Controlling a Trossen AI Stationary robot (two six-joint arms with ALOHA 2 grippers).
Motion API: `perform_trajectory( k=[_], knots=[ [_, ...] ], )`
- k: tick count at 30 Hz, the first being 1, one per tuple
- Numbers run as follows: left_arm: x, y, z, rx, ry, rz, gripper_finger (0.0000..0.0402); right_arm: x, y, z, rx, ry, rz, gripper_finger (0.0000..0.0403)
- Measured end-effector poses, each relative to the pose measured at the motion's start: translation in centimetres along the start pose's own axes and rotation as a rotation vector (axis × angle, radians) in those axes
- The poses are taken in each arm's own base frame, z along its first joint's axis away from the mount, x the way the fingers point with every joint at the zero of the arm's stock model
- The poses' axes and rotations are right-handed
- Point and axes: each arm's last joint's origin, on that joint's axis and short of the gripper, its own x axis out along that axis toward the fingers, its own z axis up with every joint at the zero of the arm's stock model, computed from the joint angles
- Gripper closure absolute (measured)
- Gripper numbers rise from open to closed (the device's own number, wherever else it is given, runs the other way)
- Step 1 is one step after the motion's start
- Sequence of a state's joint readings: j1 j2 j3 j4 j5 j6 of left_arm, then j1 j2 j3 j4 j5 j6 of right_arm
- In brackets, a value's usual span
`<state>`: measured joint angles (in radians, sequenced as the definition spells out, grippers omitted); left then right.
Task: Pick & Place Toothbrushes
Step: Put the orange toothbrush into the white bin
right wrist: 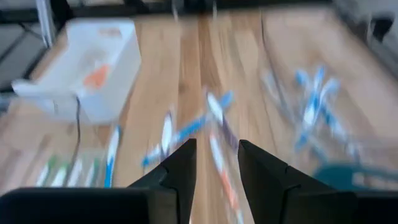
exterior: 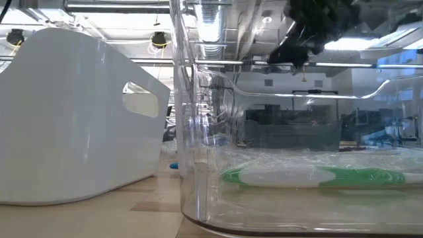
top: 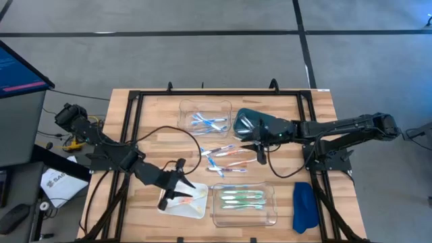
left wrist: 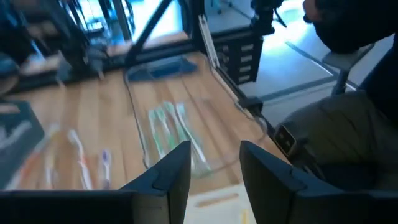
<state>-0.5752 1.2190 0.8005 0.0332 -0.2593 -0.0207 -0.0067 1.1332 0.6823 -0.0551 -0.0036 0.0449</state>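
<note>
High view shows sorting partly done. On the wooden bench [top: 155, 135], the clear plastic tray at the far side [top: 204, 116] holds several light blue toothbrushes [top: 208, 123]. The clear plastic tray at the near edge [top: 244, 204] holds the green toothbrushes [top: 243, 198]. An opaque white bin [top: 185, 201] beside it holds at least one orange-pink toothbrush [top: 182, 200]. A loose scatter of mixed blue, white and orange-pink toothbrushes [top: 226, 158] lies between the trays at mid-bench, so I judge several picks remain.

The left hand [top: 177, 179] hangs over the white bin's far rim; in its wrist view the two dark fingers [left wrist: 174, 171] stand apart with nothing between them. The right hand [top: 259, 144] reaches in from the right, above the edge of the loose scatter and beside a dark teal tray [top: 251, 120]; its wrist view shows its fingers [right wrist: 180, 165] parted and empty, the scattered brushes on the bench beyond them.

For room: the black metal frame [top: 132, 121] borders the bench on three sides, and a black cable [top: 162, 131] loops across the wood between the left arm and the far tray. Open wood lies around the scatter, though the trays hem it in near and far. A blue cloth [top: 305, 206] lies at the right near corner, clear of the work. In the low view the near tray's clear wall [exterior: 192, 132] fills the foreground with a green brush [exterior: 310, 176] inside.
</note>
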Motion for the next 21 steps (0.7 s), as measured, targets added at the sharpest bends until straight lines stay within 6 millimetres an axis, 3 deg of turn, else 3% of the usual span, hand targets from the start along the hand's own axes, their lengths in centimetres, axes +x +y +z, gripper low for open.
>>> perform_trajectory(
  k=[9, 21],
  knots=[
    [0.2, 0.6, 0.1, 0.052, -0.05, 0.046, 0.0271, 0.7, 0.8, -2.1, -0.031, 0.205, 0.022, 0.029],
    [0.8, 2.0, -3.2, 0.0, -0.037, 0.099, 0.0271, 5.7, 1.4, -6.0, -0.094, 0.44, 0.042, 0.029]
  ],
)
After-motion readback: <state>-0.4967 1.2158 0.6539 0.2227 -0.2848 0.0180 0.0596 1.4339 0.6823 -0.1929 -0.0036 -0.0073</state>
